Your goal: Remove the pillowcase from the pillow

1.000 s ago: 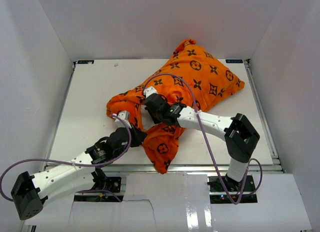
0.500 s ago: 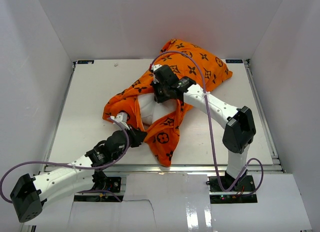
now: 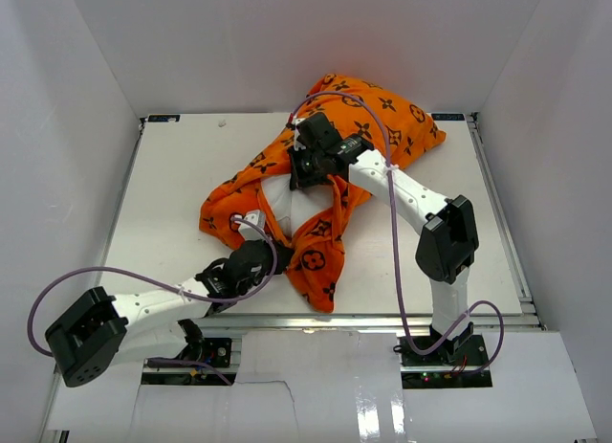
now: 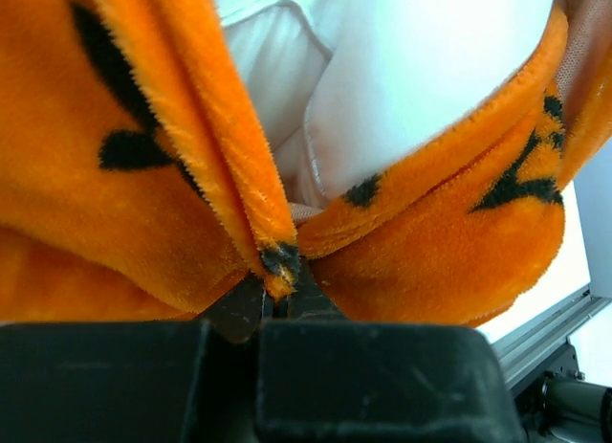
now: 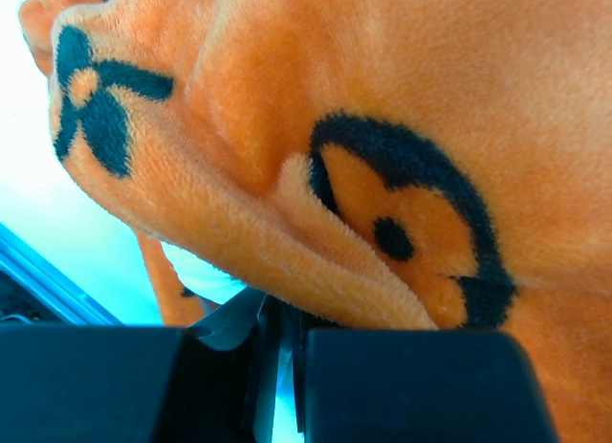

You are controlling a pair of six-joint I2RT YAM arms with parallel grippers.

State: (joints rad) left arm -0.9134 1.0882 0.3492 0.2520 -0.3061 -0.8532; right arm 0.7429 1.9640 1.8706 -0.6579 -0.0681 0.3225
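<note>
The orange pillowcase (image 3: 382,118) with dark motifs lies stretched from the middle of the table to its far right. Its mouth gapes open, and the white pillow (image 3: 285,196) shows inside. My left gripper (image 3: 251,231) is at the near side of that mouth. In the left wrist view it (image 4: 277,290) is shut on the pillowcase hem (image 4: 143,204), with the pillow (image 4: 421,70) just beyond. My right gripper (image 3: 304,170) is at the far side of the mouth. In its own view it (image 5: 285,319) is shut, with a fold of the pillowcase (image 5: 382,108) pinched at the fingers and draped over them.
The white table (image 3: 172,175) is enclosed by white walls on the left, far and right sides. A metal rail (image 4: 545,328) runs along its edge. A purple cable (image 3: 397,261) loops off the right arm, and another trails from the left arm.
My right gripper has moved away toward the far wall, dragging the pillowcase with it and opening the mouth so the pillow shows. The left gripper stayed shut on the near hem.
</note>
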